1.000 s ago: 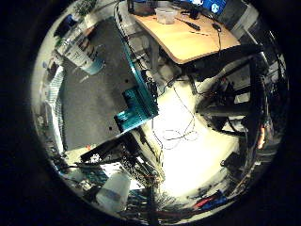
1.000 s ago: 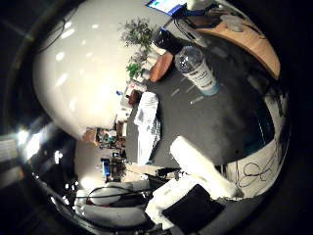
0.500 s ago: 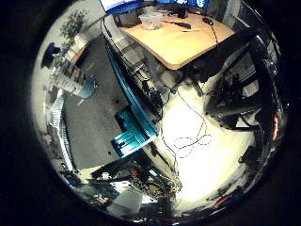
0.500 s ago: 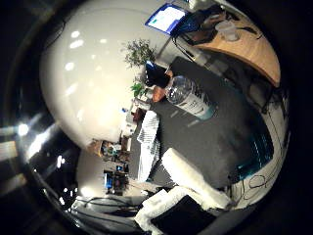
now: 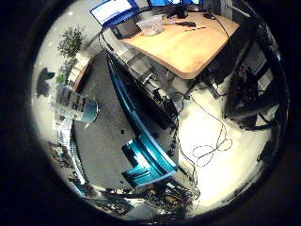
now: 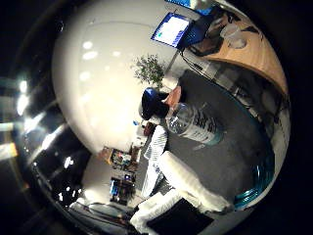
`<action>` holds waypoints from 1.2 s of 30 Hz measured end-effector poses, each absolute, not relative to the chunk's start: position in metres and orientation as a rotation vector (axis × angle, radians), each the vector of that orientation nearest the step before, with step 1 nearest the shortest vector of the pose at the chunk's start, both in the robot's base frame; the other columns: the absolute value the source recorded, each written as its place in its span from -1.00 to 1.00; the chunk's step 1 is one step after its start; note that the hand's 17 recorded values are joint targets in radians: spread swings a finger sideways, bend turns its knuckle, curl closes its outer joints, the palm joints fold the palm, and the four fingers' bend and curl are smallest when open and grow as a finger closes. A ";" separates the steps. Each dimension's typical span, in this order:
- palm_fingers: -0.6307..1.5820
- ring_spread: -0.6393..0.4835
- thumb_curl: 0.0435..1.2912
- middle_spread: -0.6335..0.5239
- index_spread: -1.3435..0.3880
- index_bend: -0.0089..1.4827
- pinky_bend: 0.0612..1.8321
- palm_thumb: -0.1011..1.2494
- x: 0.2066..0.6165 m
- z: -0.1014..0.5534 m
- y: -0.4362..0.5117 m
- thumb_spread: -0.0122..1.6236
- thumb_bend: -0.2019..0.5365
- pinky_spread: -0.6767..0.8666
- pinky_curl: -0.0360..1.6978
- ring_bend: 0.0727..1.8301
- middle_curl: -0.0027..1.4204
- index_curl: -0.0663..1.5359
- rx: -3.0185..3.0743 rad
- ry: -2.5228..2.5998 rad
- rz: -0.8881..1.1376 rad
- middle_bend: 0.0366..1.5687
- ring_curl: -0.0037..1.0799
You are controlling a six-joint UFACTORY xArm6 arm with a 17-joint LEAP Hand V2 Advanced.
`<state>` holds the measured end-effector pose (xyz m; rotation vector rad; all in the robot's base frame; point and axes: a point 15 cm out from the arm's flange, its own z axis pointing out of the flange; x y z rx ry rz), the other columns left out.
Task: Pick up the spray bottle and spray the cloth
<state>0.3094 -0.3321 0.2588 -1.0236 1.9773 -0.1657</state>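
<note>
While hovering over the dark grey table (image 5: 101,141), hand (image 6: 188,188) shows only white fingers (image 6: 183,181) stretched out straight, loose, clear of everything and gripping nothing. Spray bottle (image 6: 193,122) stands on the grey surface near a potted plant (image 6: 149,71), well apart from the fingers. Cloth (image 6: 155,152) lies just beside the bottle.

A clear labelled spray bottle (image 5: 75,104) stands on a dark grey mat (image 5: 106,141), beside a light wooden desk (image 5: 183,44).
</note>
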 end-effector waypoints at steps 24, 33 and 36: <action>-0.40 0.50 -0.61 0.45 0.36 -0.78 -0.64 0.00 0.397 0.230 -0.264 0.37 -0.51 0.35 -0.58 -0.76 -0.56 -0.57 -1.071 1.794 0.004 -0.80 -0.49; -0.36 0.55 -0.59 0.44 0.34 -0.80 -0.50 0.05 0.430 0.222 -0.230 0.33 -0.50 0.45 -0.56 -0.67 -0.57 -0.60 -1.119 1.711 0.045 -0.80 -0.47; -0.34 0.57 -0.59 0.45 0.33 -0.81 -0.43 0.06 0.437 0.220 -0.220 0.32 -0.51 0.50 -0.56 -0.63 -0.55 -0.62 -1.135 1.693 0.058 -0.79 -0.46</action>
